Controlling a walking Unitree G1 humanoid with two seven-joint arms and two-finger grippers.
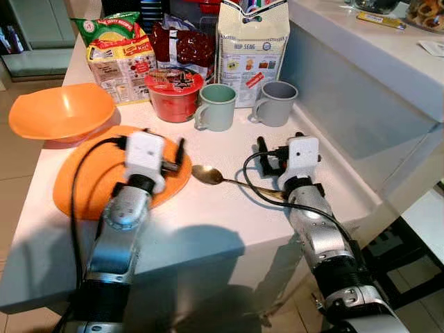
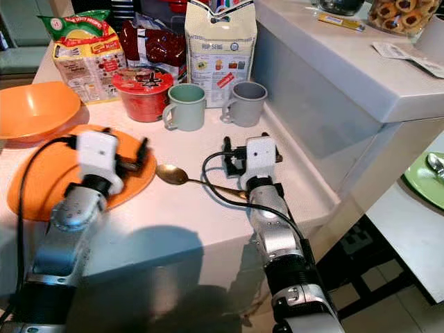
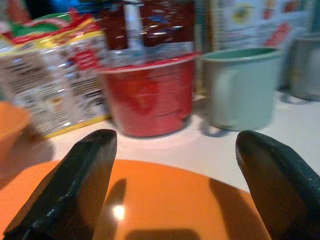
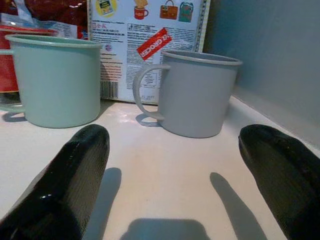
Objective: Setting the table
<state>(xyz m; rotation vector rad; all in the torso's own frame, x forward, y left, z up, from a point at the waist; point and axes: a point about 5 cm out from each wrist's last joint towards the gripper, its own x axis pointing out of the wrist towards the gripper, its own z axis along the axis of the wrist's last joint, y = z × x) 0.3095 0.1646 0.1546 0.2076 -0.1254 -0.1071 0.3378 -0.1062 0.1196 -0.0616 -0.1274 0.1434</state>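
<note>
A white counter [image 1: 208, 208] is holding everything, with a tall flour bag [image 1: 252, 48], a noodle pack [image 1: 119, 59] and a dark red packet [image 1: 182, 43] standing along its far side. An orange plate [image 1: 83, 182] is lying near the front left, and an orange bowl [image 1: 61, 111] is sitting just beyond it at the counter's left edge. A red noodle cup [image 1: 173, 94] is standing before the packets, with a green mug [image 1: 216, 106] just beside it and a grey mug [image 1: 277, 103] next along, near the raised ledge. A gold spoon [image 1: 215, 176] is lying between the two arms, its bowl just beside the plate's right rim. The left gripper [image 3: 172, 185] is hovering over the plate with its fingers spread wide and nothing between them. The right gripper [image 4: 175, 185] is hanging low over bare counter, pointing at the grey mug, fingers likewise apart and holding nothing.
</note>
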